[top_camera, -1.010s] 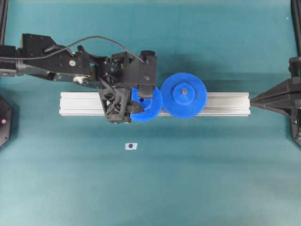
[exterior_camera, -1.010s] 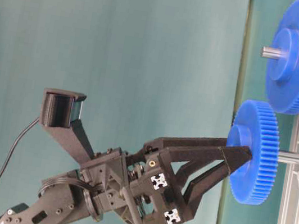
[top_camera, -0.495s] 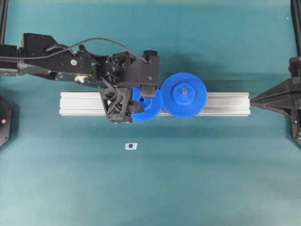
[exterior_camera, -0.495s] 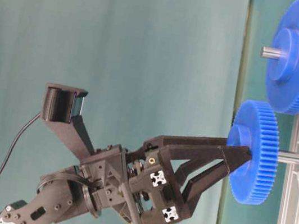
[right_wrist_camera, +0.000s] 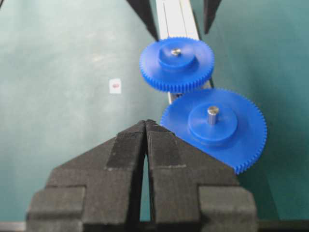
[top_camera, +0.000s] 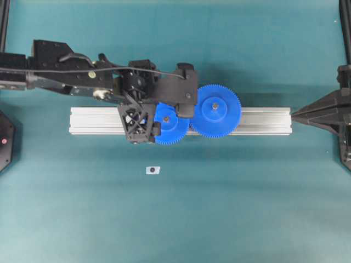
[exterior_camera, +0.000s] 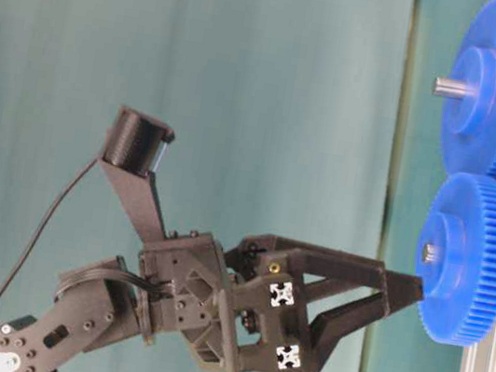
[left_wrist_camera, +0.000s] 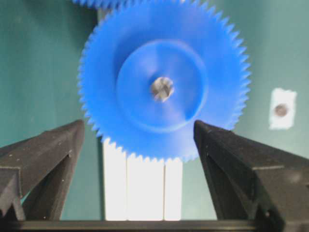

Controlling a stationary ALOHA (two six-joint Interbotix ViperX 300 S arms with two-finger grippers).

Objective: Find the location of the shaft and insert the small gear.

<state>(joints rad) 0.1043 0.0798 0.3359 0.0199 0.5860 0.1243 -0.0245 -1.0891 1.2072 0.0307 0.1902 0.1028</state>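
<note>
I see the small gear (left_wrist_camera: 163, 82) seated on the shaft (left_wrist_camera: 161, 89), meshing the larger gear (top_camera: 219, 110); left gripper (exterior_camera: 409, 301) jaws open, right gripper (right_wrist_camera: 146, 126) closed; only withdrawal remains.

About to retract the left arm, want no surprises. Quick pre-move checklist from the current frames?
1. small gear seated on the shaft: ok, the pin tip shows through the hub and the gear sits down near the aluminium rail.
2. left gripper released: ok, jaws stand apart on either side of the gear with gaps showing in the wrist view.
3. Teeth meshed with the larger blue gear: cannot tell; the rims meet, tooth engagement is too fine to see.
4. Fingertips clear of the gear face: cannot tell; in the table-level view the upper tip sits very close to the hub.
5. right gripper out of the way: ok, shut and parked off the rail's end.
</note>
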